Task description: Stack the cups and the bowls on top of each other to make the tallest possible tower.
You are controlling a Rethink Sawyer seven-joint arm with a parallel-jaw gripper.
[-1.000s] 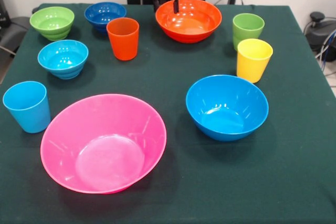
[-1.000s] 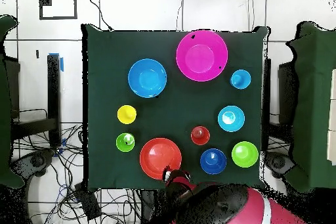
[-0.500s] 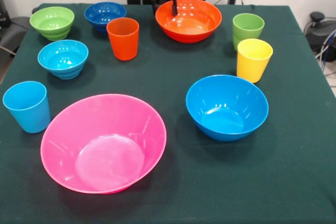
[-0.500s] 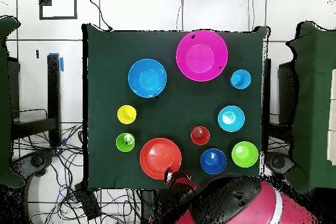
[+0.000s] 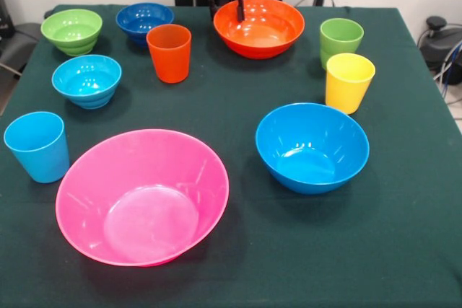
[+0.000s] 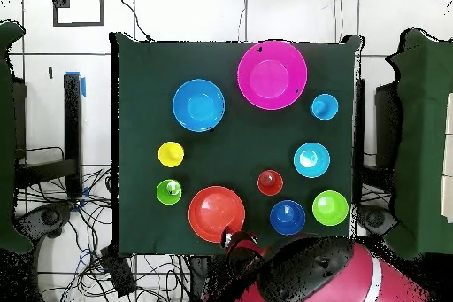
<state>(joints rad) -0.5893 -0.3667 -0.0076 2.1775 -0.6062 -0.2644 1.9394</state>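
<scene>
All cups and bowls stand apart on the table; nothing is stacked. The pink bowl (image 5: 142,196) is near the front, the large blue bowl (image 5: 312,147) to its right, the orange bowl (image 5: 260,28) at the far edge. Small bowls at far left: green (image 5: 71,31), dark blue (image 5: 144,21), light blue (image 5: 86,81). Cups: light blue (image 5: 37,146), orange (image 5: 169,53), green (image 5: 341,41), yellow (image 5: 349,82). My gripper (image 5: 227,9) is open, its fingers astride the orange bowl's far left rim; it also shows in the overhead view (image 6: 234,238).
The dark green tablecloth (image 5: 238,106) covers the whole table. Black equipment and cables (image 5: 440,41) lie off the table's right edge. The robot's red body (image 6: 310,272) fills the bottom of the overhead view.
The gripper has come down a little at the orange bowl's far rim during the first half second, then held still. No cup or bowl has moved.
</scene>
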